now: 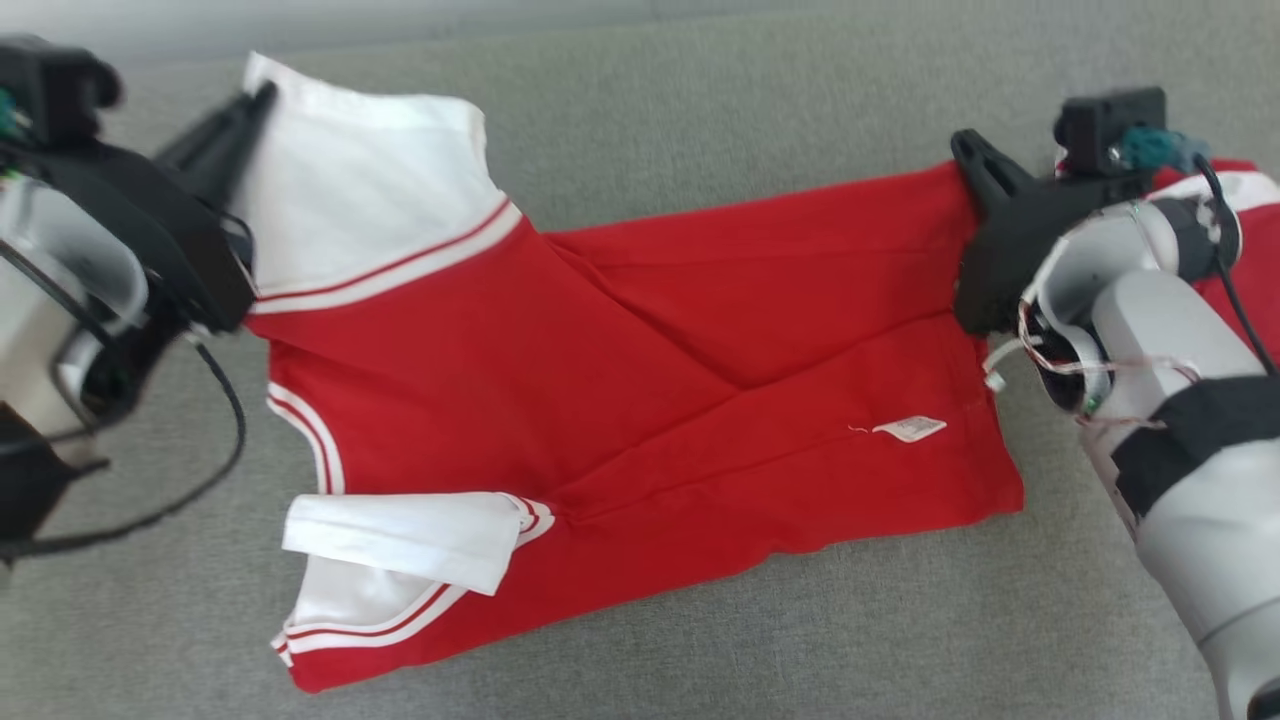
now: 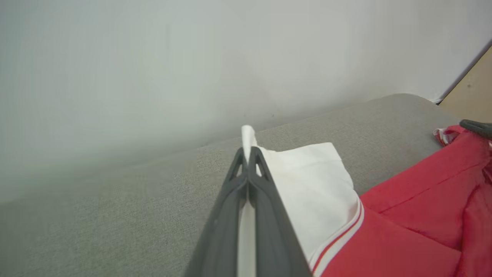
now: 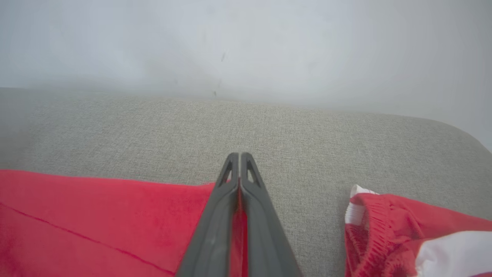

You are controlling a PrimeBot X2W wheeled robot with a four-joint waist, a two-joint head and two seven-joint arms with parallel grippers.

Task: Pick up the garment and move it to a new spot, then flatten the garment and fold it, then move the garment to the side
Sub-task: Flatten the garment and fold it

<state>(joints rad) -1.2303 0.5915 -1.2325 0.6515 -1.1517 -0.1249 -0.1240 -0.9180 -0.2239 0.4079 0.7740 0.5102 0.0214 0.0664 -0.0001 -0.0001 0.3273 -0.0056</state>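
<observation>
Two corners of the soft, light shirt (image 1: 560,350) spread on the couch (image 1: 700,100) are clamped, left tool (image 2: 248,152) on its white sleeve (image 1: 370,190), right tool (image 3: 239,156) on its red hem (image 3: 207,204), likely good holds for limp cloth.

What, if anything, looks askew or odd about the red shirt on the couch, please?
The red shirt is not flat: its near white sleeve is doubled over on itself, diagonal creases cross the body, and a white care label shows on the upper face, so it may be inside out.
</observation>
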